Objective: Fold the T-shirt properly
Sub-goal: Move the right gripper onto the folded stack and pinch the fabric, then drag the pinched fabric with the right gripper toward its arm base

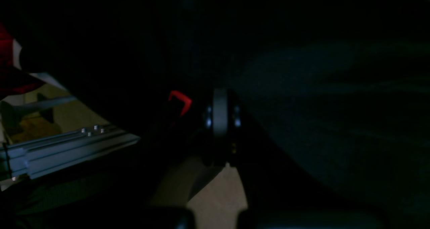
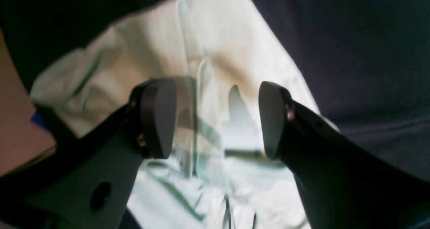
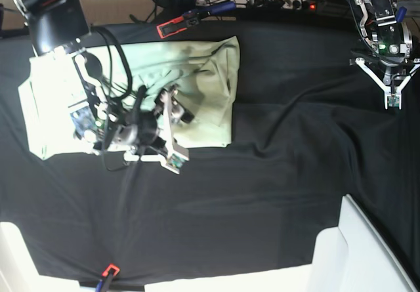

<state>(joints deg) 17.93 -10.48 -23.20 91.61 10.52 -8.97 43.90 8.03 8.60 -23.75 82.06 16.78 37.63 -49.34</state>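
Mint-green and lying on the black cloth (image 3: 262, 193) at the far left of the base view, the T-shirt (image 3: 203, 69) looks partly folded: its right-hand part is doubled over with a straight edge, while the left part is spread flat and creased, so I judge at least one more fold and some smoothing remain. The right gripper (image 2: 216, 120) hovers low over the shirt's near edge with its jaws apart and nothing between them. The left gripper (image 3: 392, 102) hangs well apart from the shirt at the far right, seemingly closed and empty; its wrist view is too dark to confirm.
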